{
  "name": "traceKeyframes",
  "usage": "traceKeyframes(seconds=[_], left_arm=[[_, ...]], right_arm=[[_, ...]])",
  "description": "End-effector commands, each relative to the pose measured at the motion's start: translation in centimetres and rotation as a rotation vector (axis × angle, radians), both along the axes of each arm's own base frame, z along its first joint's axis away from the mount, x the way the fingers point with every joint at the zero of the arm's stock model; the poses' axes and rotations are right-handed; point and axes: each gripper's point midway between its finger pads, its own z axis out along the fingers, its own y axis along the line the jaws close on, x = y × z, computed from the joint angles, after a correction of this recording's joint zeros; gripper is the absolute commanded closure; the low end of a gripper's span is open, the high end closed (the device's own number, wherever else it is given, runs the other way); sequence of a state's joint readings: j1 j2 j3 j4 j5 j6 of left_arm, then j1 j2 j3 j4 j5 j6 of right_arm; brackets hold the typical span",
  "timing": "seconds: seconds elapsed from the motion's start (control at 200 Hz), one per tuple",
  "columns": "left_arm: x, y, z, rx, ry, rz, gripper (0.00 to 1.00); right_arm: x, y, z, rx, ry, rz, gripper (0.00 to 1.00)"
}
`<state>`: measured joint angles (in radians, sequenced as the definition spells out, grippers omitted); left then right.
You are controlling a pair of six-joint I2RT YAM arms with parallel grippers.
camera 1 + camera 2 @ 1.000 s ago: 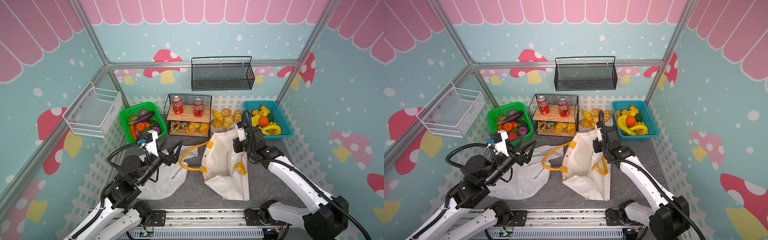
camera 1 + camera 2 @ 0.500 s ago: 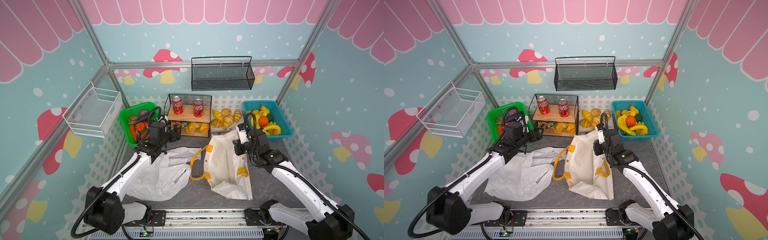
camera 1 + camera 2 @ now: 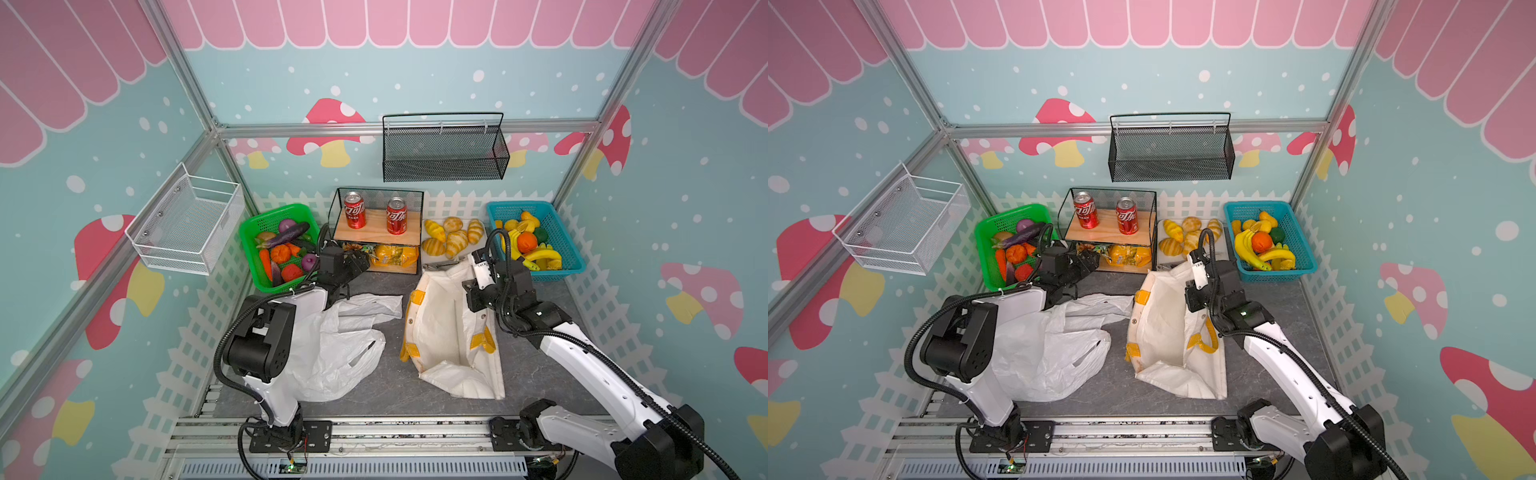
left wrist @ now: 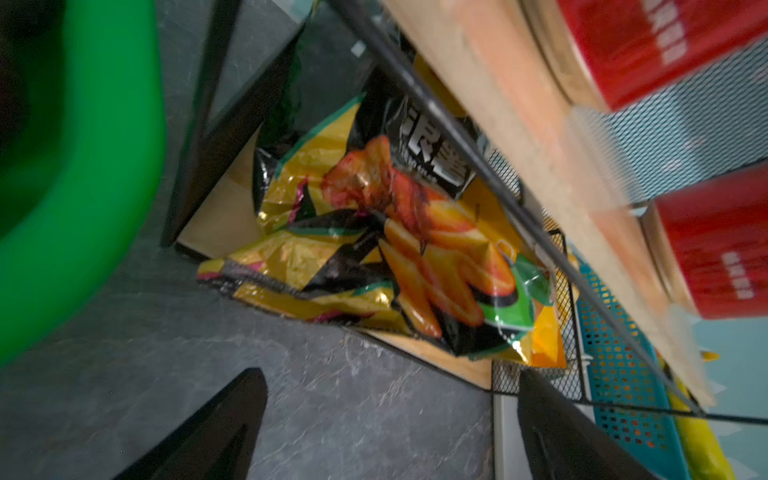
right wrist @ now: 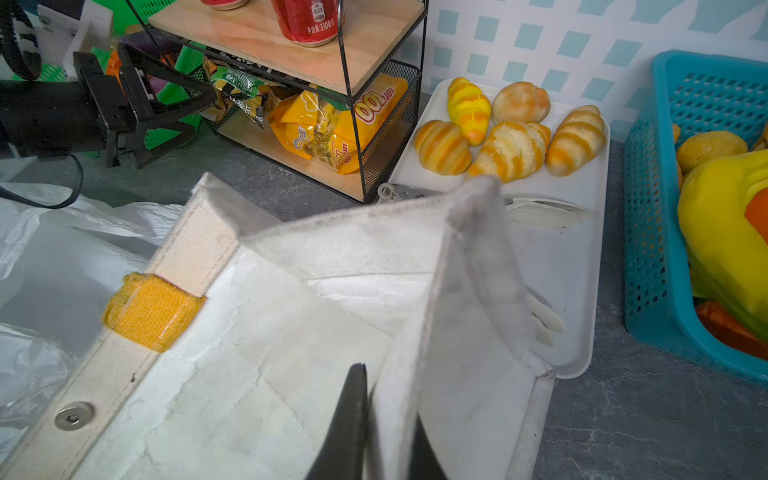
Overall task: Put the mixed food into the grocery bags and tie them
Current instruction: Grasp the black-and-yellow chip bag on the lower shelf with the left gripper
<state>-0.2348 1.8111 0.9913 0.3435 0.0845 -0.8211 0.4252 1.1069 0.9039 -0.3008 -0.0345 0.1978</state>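
Pointing at the bottom shelf of a black wire rack (image 3: pixel 420 232), the left gripper (image 4: pixel 390 374) has its two dark fingers (image 4: pixel 216 432) spread wide apart, with only grey floor between them. Close ahead of the fingertips lies a crumpled gold-and-black snack packet (image 4: pixel 374 249) printed with orange chips; it rests on the rack's wooden base board, and no contact with the fingers is visible. Deeper in the rack, beyond that packet, sits a yellow-orange packet (image 5: pixel 332 133). Above the fingers, the rack's upper board carries two red cans (image 3: pixel 354 210). To one side of the fingers stands a green basket (image 3: pixel 253 257) holding toy vegetables (an orange pumpkin (image 3: pixel 280 253) and a purple onion (image 3: pixel 309 262) among them). Behind the fingers, partly under the left arm, a white plastic bag (image 3: pixel 336 353) lies crumpled on the floor.

The right gripper (image 5: pixel 386 399) is clamped on a raised fold of the cream tote (image 3: pixel 440 332) at its rim, one black finger (image 5: pixel 349 424) inside the bag and the other mostly hidden behind the cloth. Across the tote's mouth from these fingers is a yellow-orange patch (image 5: pixel 153 311) on the far rim. Past the fingertips lies a white tray (image 5: pixel 582 257) of croissants and rolls, and off to the side a blue basket (image 3: pixel 569 249) with bananas.
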Motion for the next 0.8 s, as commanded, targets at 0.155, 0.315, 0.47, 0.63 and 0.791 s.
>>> traceKeyframes(seconds=[0.155,0.315,0.47,0.63,0.791], left_arm=[[2.8,-0.7,2.0,-0.188,-0.124,0.045,0.03],[3.0,-0.7,1.9,-0.196,-0.138,0.06,0.02],[4.1,-0.8,1.3,-0.196,-0.143,0.071,0.05],[4.9,-1.2,0.8,-0.203,-0.15,0.08,0.21],[5.0,-1.1,0.9,-0.206,-0.178,0.09,0.47]], right_arm=[[0.3,0.5,-0.7,-0.01,-0.014,0.037,1.0],[0.5,0.7,-1.0,-0.008,-0.008,0.046,1.0],[0.5,1.0,-1.2,-0.005,-0.005,0.056,1.0],[0.5,1.1,-1.5,-0.002,0.001,0.06,1.0],[0.5,1.0,-1.6,-0.005,0.002,0.06,1.0]])
